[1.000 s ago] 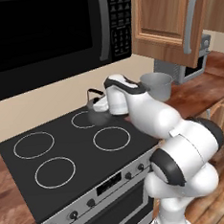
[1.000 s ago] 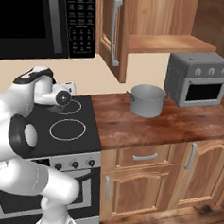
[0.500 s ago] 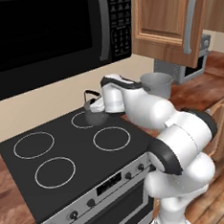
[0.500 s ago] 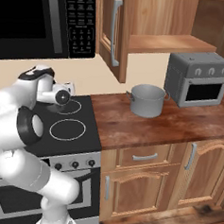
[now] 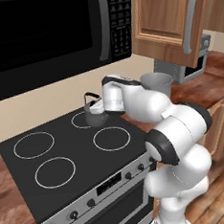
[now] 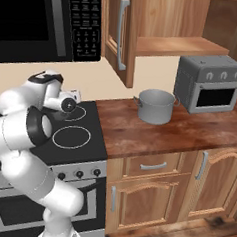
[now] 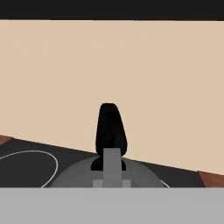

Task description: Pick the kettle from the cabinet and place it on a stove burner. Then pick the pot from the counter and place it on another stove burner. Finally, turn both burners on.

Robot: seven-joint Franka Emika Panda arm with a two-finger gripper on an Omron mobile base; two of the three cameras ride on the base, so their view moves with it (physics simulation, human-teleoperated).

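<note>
One kettle (image 5: 94, 116), held by its black arched handle in the closed gripper (image 5: 98, 107), hanging in front of the jaws over the rear burner (image 5: 87, 119) nearest the counter (image 6: 174, 132). Over the last second the arm barely moved it; placement looks imminent. Hand view gives handle and lid close; right base view adds the pot (image 6: 155, 106), well apart, untouched.

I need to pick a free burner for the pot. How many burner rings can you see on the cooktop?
4. Back left ring, front left ring, front right ring, and back right ring, partly covered by the kettle.
</note>
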